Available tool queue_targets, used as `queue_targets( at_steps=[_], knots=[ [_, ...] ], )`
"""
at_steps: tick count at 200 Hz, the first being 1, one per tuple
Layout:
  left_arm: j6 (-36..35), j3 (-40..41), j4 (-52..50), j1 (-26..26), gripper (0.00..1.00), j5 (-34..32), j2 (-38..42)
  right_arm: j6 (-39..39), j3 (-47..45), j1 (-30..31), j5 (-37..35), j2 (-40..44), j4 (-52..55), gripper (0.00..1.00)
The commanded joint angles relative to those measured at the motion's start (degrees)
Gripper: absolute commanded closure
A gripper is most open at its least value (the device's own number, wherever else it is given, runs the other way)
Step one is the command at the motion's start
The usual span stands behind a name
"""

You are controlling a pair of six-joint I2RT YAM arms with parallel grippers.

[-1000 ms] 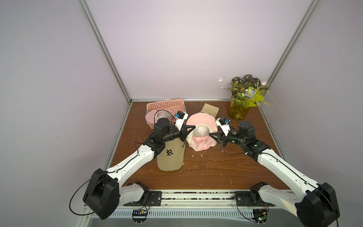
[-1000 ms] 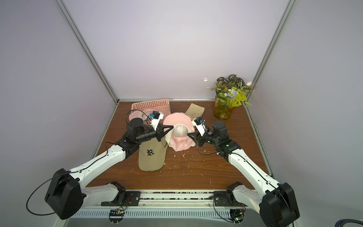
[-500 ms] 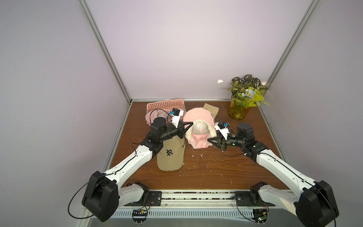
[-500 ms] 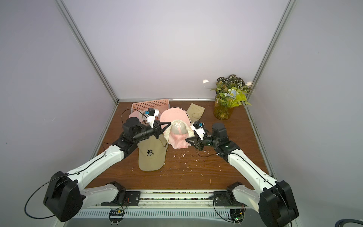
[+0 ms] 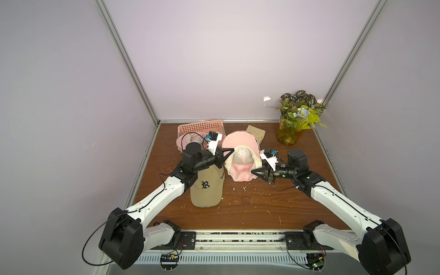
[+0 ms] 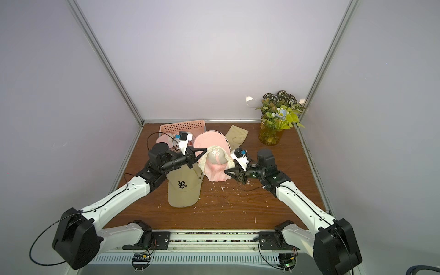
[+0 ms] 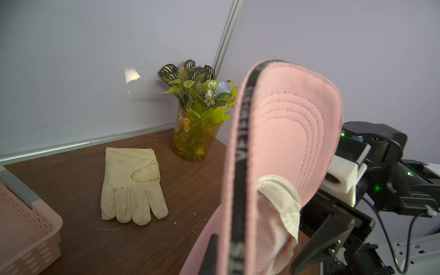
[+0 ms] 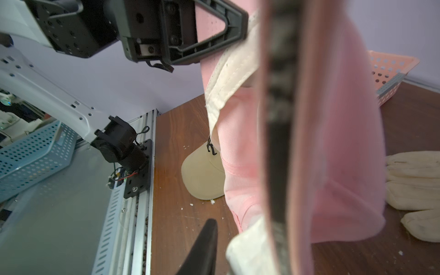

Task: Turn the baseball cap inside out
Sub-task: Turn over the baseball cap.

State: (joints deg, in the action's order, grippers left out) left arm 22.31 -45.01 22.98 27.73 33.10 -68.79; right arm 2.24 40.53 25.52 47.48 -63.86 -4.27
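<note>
**Right gripper dropping to the hem while the left is holding the band**

Your left gripper (image 5: 232, 150) is staying pressed together on the cream band (image 8: 228, 78) of the pink cap (image 5: 238, 141). Your right gripper (image 5: 253, 172) is sitting lower than a second ago and narrower, with cloth between its jaws, though you cannot tell if it is biting. The pink cap is being held up just beyond the tan cap (image 5: 206, 190), and its pale lining (image 5: 241, 157) is still sunk inside the crown, so the turn has not begun. Both top views are showing that hollow. The right wrist view is showing the band clamped in the left jaws.
</note>
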Motion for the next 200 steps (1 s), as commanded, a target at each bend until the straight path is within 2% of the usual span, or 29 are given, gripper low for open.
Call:
queue_targets(
  at_steps=[1, 21, 61, 80, 109, 128, 139, 157, 200],
  knots=[
    [1.64, -0.37, 5.74, -0.64, 1.0, -0.23, 1.6, -0.13, -0.61, 0.4, 2.36, 0.92, -0.15, 0.68],
    [2.49, -0.33, 6.44, -0.61, 1.0, 0.26, 1.74, -0.46, -0.82, 0.41, 1.91, 1.01, -0.46, 0.73],
    [4.06, 0.03, 7.46, -0.73, 0.99, -0.16, 2.45, -1.8, -0.92, 0.39, 2.82, 1.42, -1.84, 0.98],
    [5.03, 0.15, 6.71, -0.74, 0.99, -1.65, 2.77, -4.94, -1.06, 0.41, -0.76, 2.68, -3.81, 1.0],
    [8.12, 0.53, 4.04, -0.71, 0.98, -5.33, 3.31, -13.58, -1.43, 0.5, -14.01, 5.51, -7.6, 1.0],
    [10.84, 1.12, 4.03, -0.7, 0.98, -5.51, 2.99, -18.06, -0.75, 0.95, -27.67, 6.75, -7.47, 1.0],
    [11.82, 1.04, 4.13, -0.73, 0.98, -4.41, 2.66, -20.43, -0.57, 1.63, -37.63, 7.1, -6.91, 1.0],
    [13.96, 0.91, 5.66, -0.77, 0.98, -2.34, 2.23, -23.0, 0.06, 3.05, -49.59, 6.8, -4.92, 1.0],
    [18.61, -0.89, 9.98, -0.66, 0.97, 0.4, 1.66, -26.44, 5.48, 5.14, -64.6, -1.0, 6.42, 1.0]
  ],
)
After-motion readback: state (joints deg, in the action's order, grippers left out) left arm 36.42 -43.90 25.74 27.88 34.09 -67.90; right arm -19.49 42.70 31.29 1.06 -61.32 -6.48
